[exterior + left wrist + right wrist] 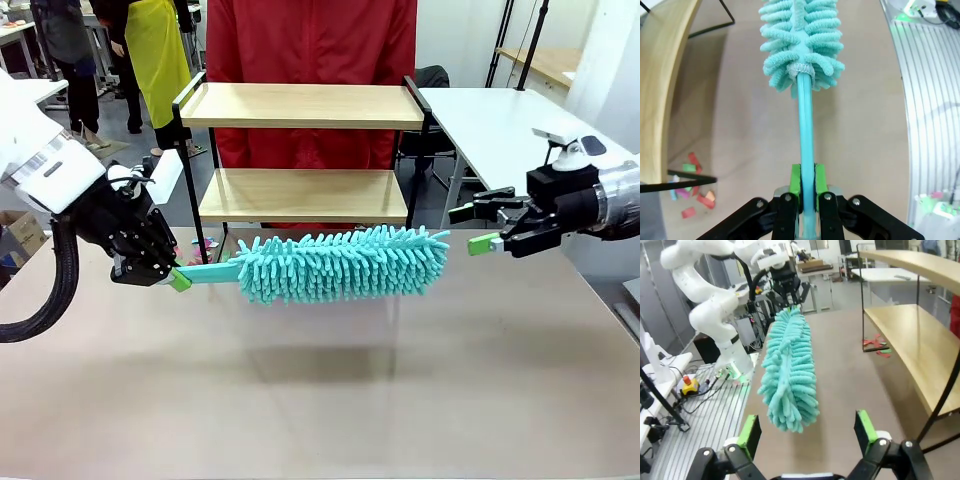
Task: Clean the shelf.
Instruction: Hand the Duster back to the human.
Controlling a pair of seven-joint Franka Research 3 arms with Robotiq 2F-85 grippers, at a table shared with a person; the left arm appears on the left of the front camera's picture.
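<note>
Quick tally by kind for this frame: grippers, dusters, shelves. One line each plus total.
Black two-finger grippers with green pads: 2 (left gripper shut on the duster handle, right gripper open)
Teal fluffy microfibre duster: 1
Two-tier wooden shelf in a black metal frame: 1
Total: 4

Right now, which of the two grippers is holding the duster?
The left gripper, shut on the duster by its handle. The right gripper hangs open just off the fluffy tip, touching nothing.
</note>
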